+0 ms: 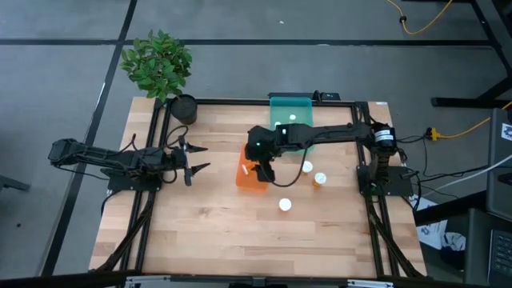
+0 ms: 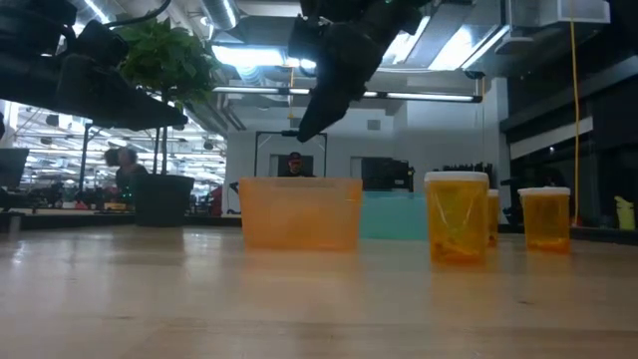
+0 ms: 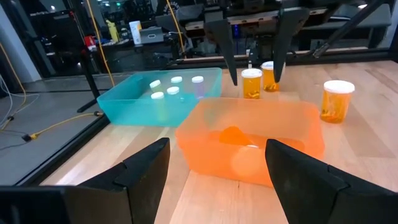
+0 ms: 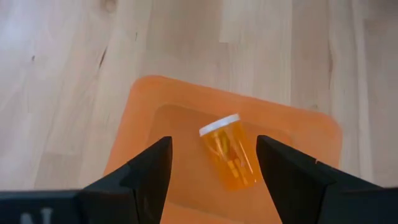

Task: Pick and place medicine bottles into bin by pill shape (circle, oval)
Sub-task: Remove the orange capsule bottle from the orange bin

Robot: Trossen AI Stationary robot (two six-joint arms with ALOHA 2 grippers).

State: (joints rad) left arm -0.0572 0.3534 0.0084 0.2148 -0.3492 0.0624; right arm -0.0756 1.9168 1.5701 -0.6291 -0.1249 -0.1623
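From above, the right gripper (image 1: 265, 171) hangs over the orange bin (image 1: 251, 173) near the middle of the wooden table (image 1: 216, 232), its arm reaching in from the right edge, while the left gripper (image 1: 197, 158) waits well to the left with its fingers spread. A teal bin (image 1: 292, 128) sits just behind the orange one, with a white cap showing inside it, and three medicine bottles (image 1: 319, 179) stand loose on the table to the right of the orange bin; a potted plant (image 1: 160, 68) occupies the far left corner. From table height, the right gripper (image 2: 317, 118) is up in the air above the orange bin (image 2: 299, 212), and three amber bottles (image 2: 457, 217) stand upright to its right. In the left wrist view, the left gripper (image 3: 217, 168) is open and empty, facing the orange bin (image 3: 252, 144), the teal bin (image 3: 134, 102) holding several white-capped bottles (image 3: 176, 86), and the right gripper (image 3: 255, 78) opposite with its fingers apart. In the right wrist view, the right gripper (image 4: 212, 167) is open directly above the orange bin (image 4: 146, 102), where one amber medicine bottle (image 4: 231, 152) lies on its side on the floor, touching neither finger.
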